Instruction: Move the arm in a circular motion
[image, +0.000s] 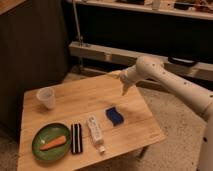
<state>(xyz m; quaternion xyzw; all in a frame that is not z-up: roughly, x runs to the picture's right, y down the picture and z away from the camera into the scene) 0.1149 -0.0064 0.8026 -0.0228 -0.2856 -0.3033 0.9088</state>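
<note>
The glossy white arm (172, 85) reaches in from the right edge, bends at a rounded joint (146, 67) and tapers to a pale yellowish tip. That tip is my gripper (123, 86). It points downward and hovers over the far right part of the wooden table (75, 107), behind and a little right of the blue sponge (115, 116). It holds nothing that I can see and touches nothing.
On the table stand a clear plastic cup (46, 97), a green plate (40, 148) with a carrot (55, 143), a black bar (76, 138) and a white bottle (95, 131) lying flat. A dark shelf unit (150, 35) runs behind the table.
</note>
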